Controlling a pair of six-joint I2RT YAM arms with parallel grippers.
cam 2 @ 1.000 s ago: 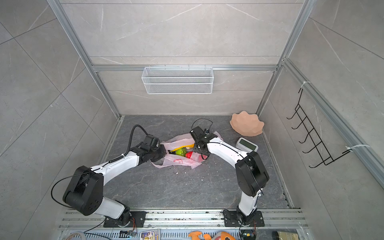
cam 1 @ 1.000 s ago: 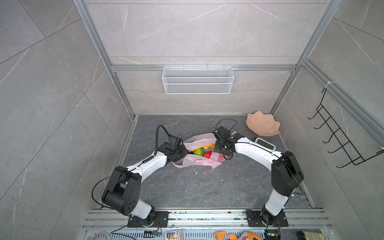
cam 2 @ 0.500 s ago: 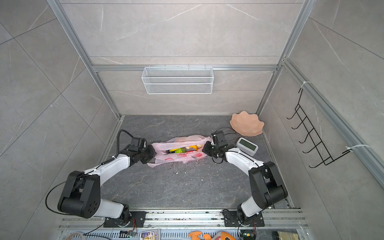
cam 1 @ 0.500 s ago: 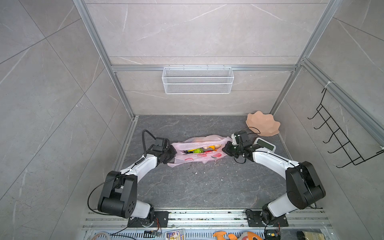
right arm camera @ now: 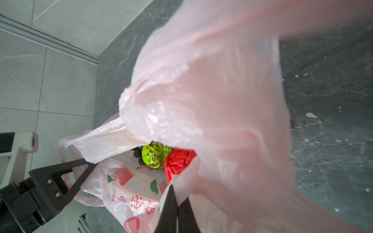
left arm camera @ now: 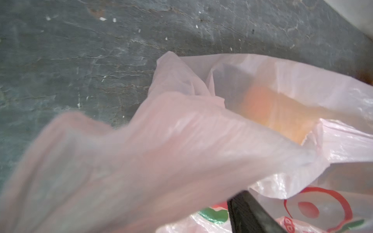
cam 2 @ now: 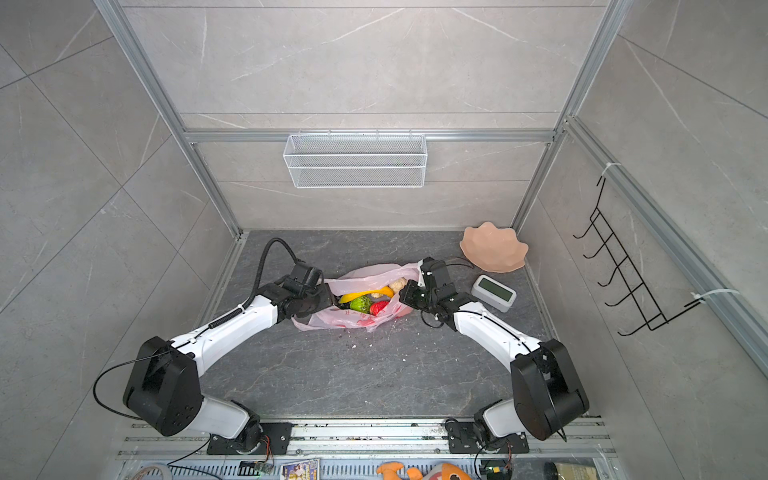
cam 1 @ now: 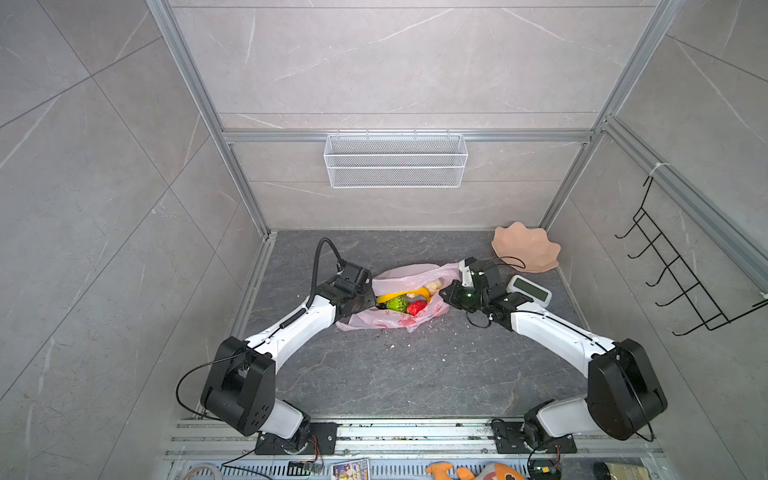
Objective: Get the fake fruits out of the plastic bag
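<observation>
The plastic bag [cam 1: 395, 321] [cam 2: 353, 321] lies slack mid-floor, its mouth gaping upward. Inside show fake fruits: a yellow banana [cam 1: 395, 296], a green leafy piece [cam 1: 397, 304] [right arm camera: 155, 154], a red apple [cam 1: 417, 308] [right arm camera: 177, 161], a beige lump [cam 1: 434, 286] and dark grapes [right arm camera: 137, 153]. My left gripper [cam 1: 374, 303] sits open at the bag's left end; one finger [left arm camera: 248, 213] shows, and pink film covers the other. My right gripper [cam 1: 442, 293] [right arm camera: 177, 201] is shut on the bag's rim at the right end.
A peach wavy dish [cam 1: 525, 247] leans in the back right corner, with a small grey digital clock [cam 1: 528, 289] just behind my right wrist. A wire basket [cam 1: 395, 160] hangs on the back wall and a black hook rack [cam 1: 681, 286] on the right wall. White crumbs dot the floor.
Half a second ago the bag was stretched flat and wide between the two grippers. The left one has since moved inward, the bag has gone slack with its mouth open, and the left jaws have opened.
</observation>
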